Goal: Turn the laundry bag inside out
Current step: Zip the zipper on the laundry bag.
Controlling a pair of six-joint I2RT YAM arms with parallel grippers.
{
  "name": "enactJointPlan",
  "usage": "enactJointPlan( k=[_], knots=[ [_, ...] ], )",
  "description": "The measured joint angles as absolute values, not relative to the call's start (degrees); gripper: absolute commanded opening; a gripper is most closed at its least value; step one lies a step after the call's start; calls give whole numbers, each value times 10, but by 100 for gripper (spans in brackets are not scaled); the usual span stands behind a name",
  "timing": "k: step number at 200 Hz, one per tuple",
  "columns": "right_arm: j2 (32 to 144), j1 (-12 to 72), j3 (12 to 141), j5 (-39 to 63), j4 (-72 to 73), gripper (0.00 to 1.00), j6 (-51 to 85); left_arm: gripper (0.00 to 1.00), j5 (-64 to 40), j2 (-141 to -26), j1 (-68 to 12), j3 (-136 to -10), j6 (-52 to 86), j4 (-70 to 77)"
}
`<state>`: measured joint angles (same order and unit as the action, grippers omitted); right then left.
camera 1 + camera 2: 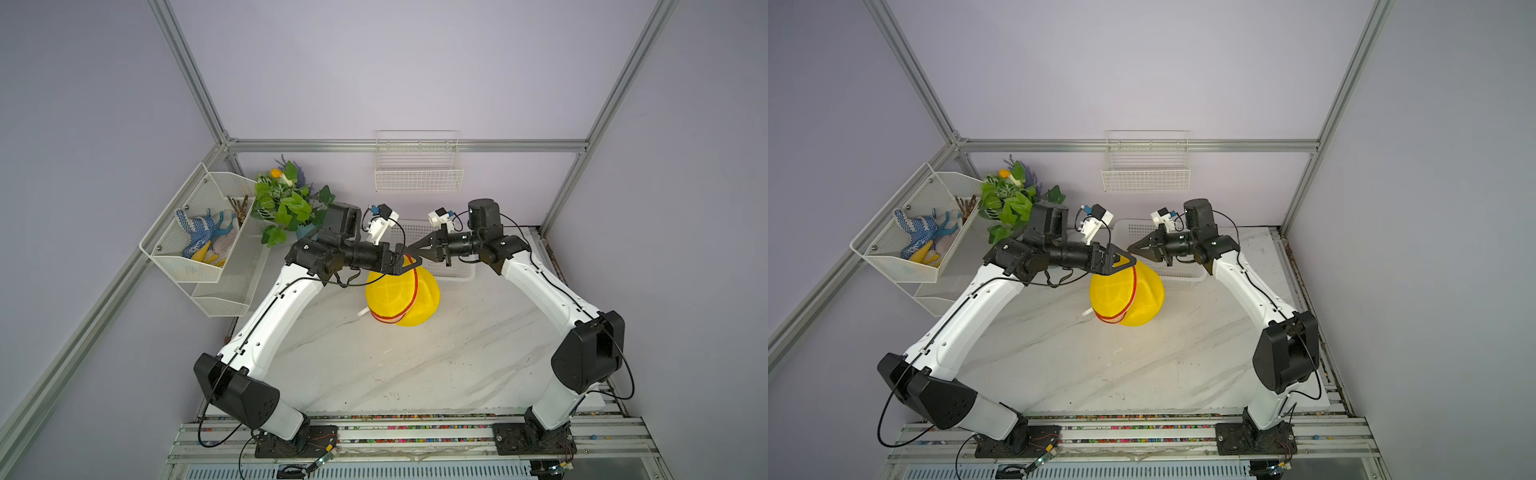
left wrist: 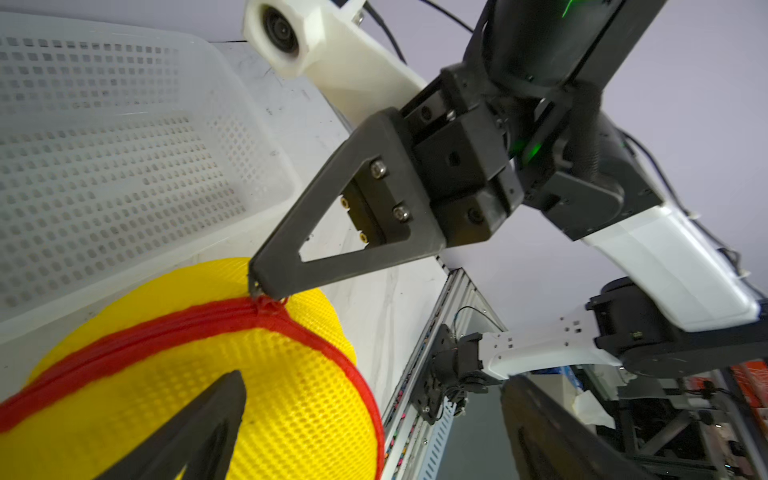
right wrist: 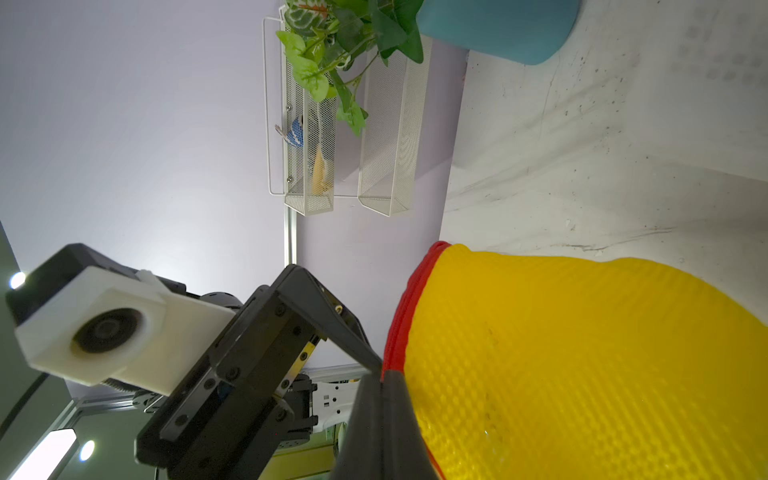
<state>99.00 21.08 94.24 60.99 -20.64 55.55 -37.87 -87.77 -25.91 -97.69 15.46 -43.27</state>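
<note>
The yellow mesh laundry bag (image 1: 402,297) (image 1: 1127,295) with red zipper trim hangs over the marble table, drawn up to a point at its top. My right gripper (image 1: 409,250) (image 1: 1129,248) (image 3: 381,374) is shut on the red trim at that point. The left wrist view shows the right gripper (image 2: 255,286) pinching the zipper seam of the laundry bag (image 2: 208,374). My left gripper (image 1: 415,262) (image 1: 1128,262) (image 2: 372,378) is open, with its fingers spread on either side of the bag's top and holding nothing. A small white tab (image 1: 362,311) sticks out low on the bag's left. The right wrist view shows the bag's side (image 3: 582,353).
A white perforated basket (image 1: 455,272) (image 2: 104,145) sits on the table right behind the bag. A potted plant (image 1: 286,203) stands at the back left. A mesh wall organiser (image 1: 199,237) holds gloves. A wire basket (image 1: 417,166) hangs on the back wall.
</note>
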Motion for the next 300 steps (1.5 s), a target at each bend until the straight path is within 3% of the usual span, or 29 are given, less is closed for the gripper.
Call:
enactJointPlan(
  k=[48, 78, 300],
  knots=[
    [990, 212, 963, 622, -230, 0, 543, 100, -178, -831, -257, -977, 85, -452],
    [997, 213, 982, 637, -246, 0, 535, 100, -121, -790, -257, -977, 54, -442],
    [1013, 241, 1012, 652, -263, 0, 543, 98, -154, -814, -331, -920, 26, -397]
  ],
)
